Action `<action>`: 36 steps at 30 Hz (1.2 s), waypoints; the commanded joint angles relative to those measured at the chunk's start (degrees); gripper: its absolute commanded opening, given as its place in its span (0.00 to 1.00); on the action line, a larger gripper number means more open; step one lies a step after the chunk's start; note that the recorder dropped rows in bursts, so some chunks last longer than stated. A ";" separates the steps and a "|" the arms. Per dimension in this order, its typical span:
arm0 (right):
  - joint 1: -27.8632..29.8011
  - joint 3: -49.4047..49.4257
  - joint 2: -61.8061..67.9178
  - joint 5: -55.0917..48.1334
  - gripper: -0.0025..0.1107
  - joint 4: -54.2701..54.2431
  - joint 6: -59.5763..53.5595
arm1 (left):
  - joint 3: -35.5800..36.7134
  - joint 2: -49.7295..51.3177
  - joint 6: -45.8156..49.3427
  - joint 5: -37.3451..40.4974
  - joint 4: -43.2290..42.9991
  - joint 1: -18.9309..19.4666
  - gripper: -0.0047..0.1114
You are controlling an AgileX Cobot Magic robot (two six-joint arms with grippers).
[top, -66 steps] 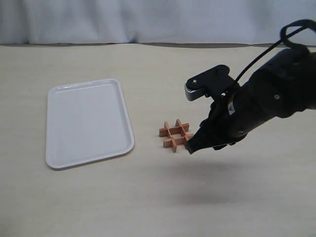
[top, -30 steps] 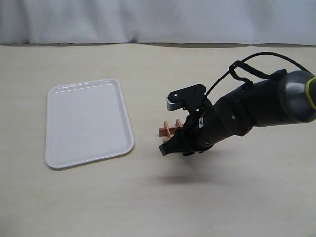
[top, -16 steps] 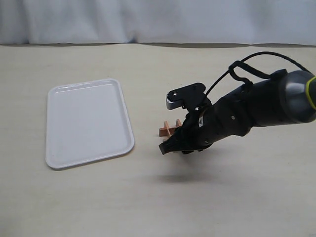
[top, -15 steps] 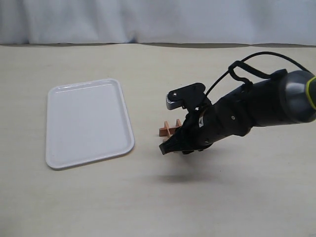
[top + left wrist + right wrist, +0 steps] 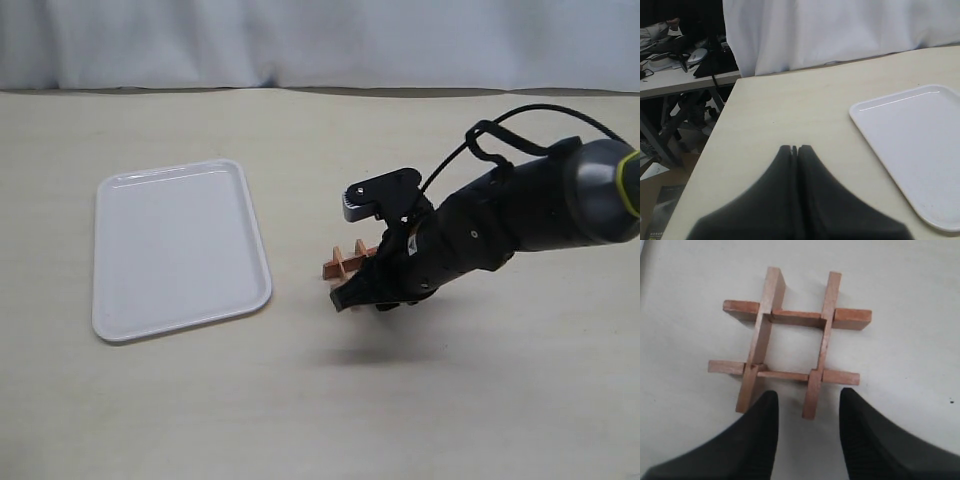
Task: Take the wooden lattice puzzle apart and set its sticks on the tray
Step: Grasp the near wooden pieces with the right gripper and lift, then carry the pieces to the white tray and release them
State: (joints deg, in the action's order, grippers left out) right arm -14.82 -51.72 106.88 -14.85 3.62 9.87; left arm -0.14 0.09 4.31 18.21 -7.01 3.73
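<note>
The wooden lattice puzzle (image 5: 795, 318) lies assembled on the table, its four notched sticks crossed in a hash shape. In the exterior view the puzzle (image 5: 338, 264) is partly hidden behind my right gripper (image 5: 350, 298), which is low at its near side. My right gripper (image 5: 810, 395) is open, and the end of one stick (image 5: 811, 399) sits between its fingers, untouched. The white tray (image 5: 180, 245) lies to the left of the puzzle with nothing on it. My left gripper (image 5: 795, 148) is shut on nothing, beside the tray (image 5: 920, 145), and is out of the exterior view.
A white curtain (image 5: 300, 40) hangs along the table's far side. In the left wrist view the table edge (image 5: 715, 150) drops off to a floor with another desk and clutter (image 5: 685, 55) beyond it.
My right arm has come down and moved left, from beside the puzzle to low over its near side. Over the last half second it barely shifted. The puzzle has not moved.
</note>
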 commanded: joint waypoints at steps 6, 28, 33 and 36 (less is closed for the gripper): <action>0.31 -0.23 1.50 2.07 0.20 0.67 -0.08 | 0.14 -0.09 -0.16 -0.75 0.00 -0.12 0.04; -6.28 -0.56 -18.36 6.08 0.06 -7.91 -0.08 | 0.14 -0.09 -0.16 -0.75 0.12 -0.12 0.04; -16.52 -14.61 -4.99 9.89 0.06 -10.42 -0.08 | 0.14 -0.09 -0.16 -0.75 0.12 -0.12 0.04; -17.01 -22.21 4.29 8.98 0.06 -10.42 -0.08 | 0.14 -0.09 -0.16 -0.75 -0.02 -0.12 0.04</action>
State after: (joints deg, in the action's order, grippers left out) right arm -31.59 -69.93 106.20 -5.32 -6.43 9.87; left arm -0.14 0.09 4.31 18.21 -7.01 3.73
